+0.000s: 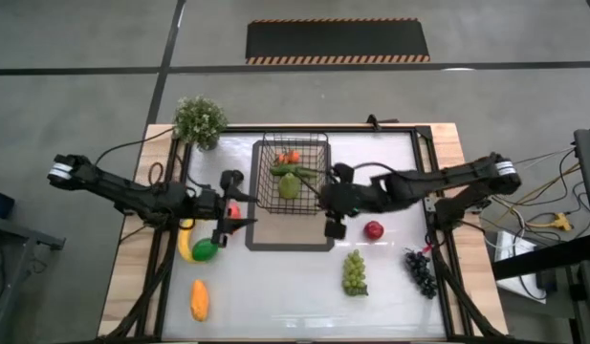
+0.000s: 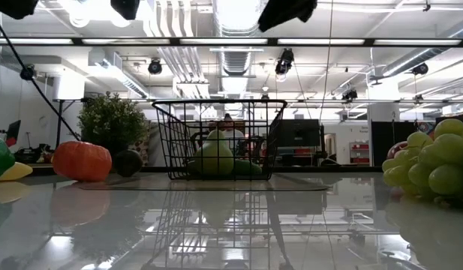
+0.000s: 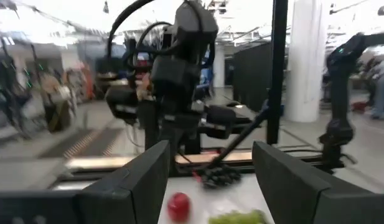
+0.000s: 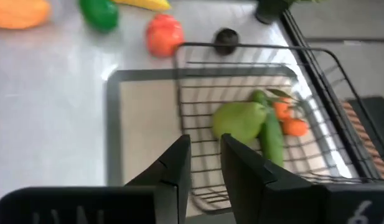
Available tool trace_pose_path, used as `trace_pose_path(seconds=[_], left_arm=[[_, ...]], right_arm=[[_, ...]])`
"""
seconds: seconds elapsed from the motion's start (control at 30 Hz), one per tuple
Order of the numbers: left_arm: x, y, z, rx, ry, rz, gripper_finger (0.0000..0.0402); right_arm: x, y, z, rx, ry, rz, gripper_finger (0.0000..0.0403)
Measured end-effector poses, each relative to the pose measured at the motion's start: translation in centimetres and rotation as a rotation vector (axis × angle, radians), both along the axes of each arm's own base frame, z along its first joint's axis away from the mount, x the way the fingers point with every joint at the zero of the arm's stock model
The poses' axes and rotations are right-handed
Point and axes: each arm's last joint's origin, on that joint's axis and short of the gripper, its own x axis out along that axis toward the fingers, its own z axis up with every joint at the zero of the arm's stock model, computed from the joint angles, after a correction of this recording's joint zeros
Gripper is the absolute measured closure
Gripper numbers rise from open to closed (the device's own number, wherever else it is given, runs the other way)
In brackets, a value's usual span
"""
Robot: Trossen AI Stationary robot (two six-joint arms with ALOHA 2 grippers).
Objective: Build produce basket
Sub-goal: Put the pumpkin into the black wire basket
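The black wire basket (image 1: 293,172) stands on a dark-bordered mat (image 1: 290,241) at the table's far middle. It holds a green pear (image 4: 238,121), a cucumber (image 4: 271,134) and orange pieces (image 4: 288,118). My right gripper (image 4: 205,163) hovers over the basket's right side (image 1: 325,199), its fingers a narrow gap apart with nothing between them. My left gripper (image 3: 210,177) hangs open and empty left of the basket (image 1: 239,203), above a red tomato (image 1: 233,211). A banana (image 1: 185,244) and a green fruit (image 1: 205,250) lie near it.
A red apple (image 1: 373,229), green grapes (image 1: 354,272) and dark grapes (image 1: 421,272) lie at the near right. An orange fruit (image 1: 199,299) lies at the near left. A potted plant (image 1: 199,119) stands at the far left corner. A small dark fruit (image 4: 227,37) sits by the tomato.
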Motion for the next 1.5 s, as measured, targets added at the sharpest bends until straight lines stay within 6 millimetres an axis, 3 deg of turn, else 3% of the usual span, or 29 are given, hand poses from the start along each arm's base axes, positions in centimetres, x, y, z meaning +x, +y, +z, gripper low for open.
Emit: trace_pose_path(seconds=[0.17, 0.3, 0.67, 0.87, 1.17, 1.3, 1.5], left_arm=[[0.8, -0.5, -0.9, -0.155, 0.145, -0.004, 0.0189], [0.7, -0.3, -1.7, -0.301, 0.346, 0.146, 0.0189], [0.0, -0.1, -2.7, -0.624, 0.792, 0.451, 0.0189], [0.6, -0.6, -3.4, -0.684, 1.054, 0.585, 0.0189], [1.5, -0.8, -2.7, -0.69, 1.375, 0.813, 0.0188], [1.8, -0.3, -2.6, -0.684, 1.385, 0.825, 0.0161], [1.9, 0.5, -3.0, -0.678, 1.407, 0.839, 0.0074]], right_arm=[[-2.6, 1.6, -1.1, 0.013, -0.023, 0.063, 0.0335], [-4.5, 2.3, -1.9, 0.021, -0.04, 0.101, 0.0333], [-7.9, 1.8, -4.9, 0.009, -0.117, 0.15, 0.0319], [-9.1, 1.6, -6.3, 0.045, -0.269, 0.238, 0.0316], [-10.7, 1.1, -7.1, 0.058, -0.373, 0.28, 0.0312], [-10.8, 1.1, -7.2, 0.067, -0.374, 0.275, 0.0297], [-10.7, 1.1, -7.4, 0.099, -0.361, 0.25, 0.0225]])
